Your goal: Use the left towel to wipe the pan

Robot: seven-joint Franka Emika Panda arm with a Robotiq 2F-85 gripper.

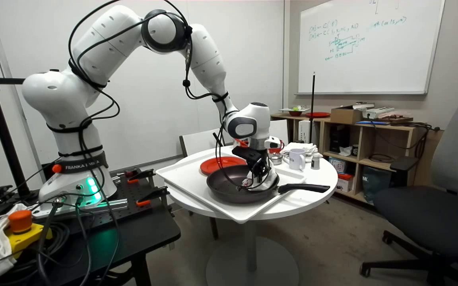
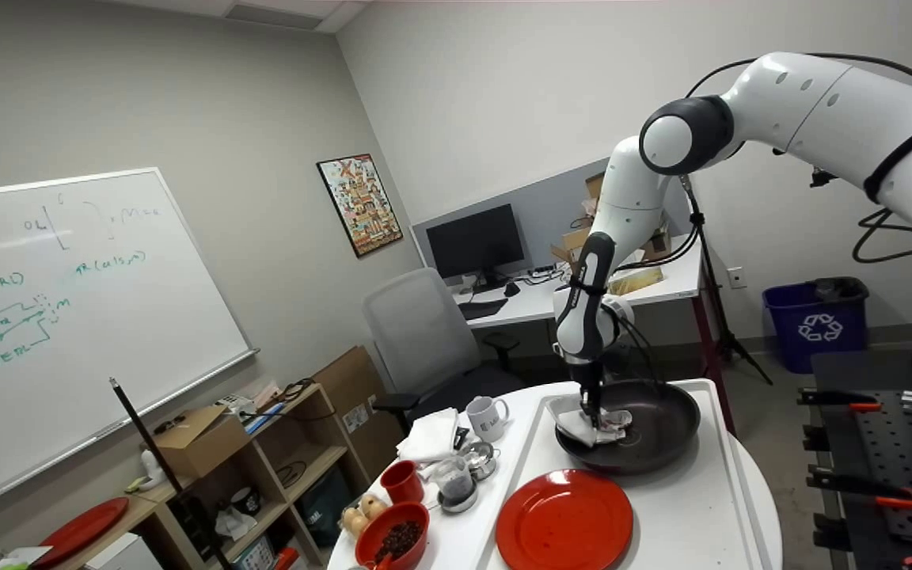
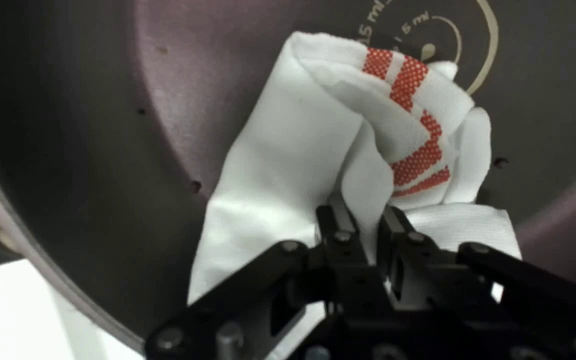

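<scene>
One Robotiq gripper (image 3: pixel 362 220) is pinching red-striped white towel (image 3: pixel 293 160) inside black frying pan (image 2: pixel 666 423), which is sitting on white tray (image 2: pixel 689 507). Pick-up looking done; wiping apparently under way. Dark specks (image 3: pixel 501 162) are dotting pan floor, more strokes probably remaining.

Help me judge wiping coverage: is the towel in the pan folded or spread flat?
Folded: the wrist view shows the towel in overlapping layers, pinched by the gripper.

Towel (image 3: pixel 318 150) in pan (image 2: pixel 662 419), pan just beside plate (image 2: pixel 564 518), perhaps touching, both on tray (image 2: pixel 678 514)
</scene>
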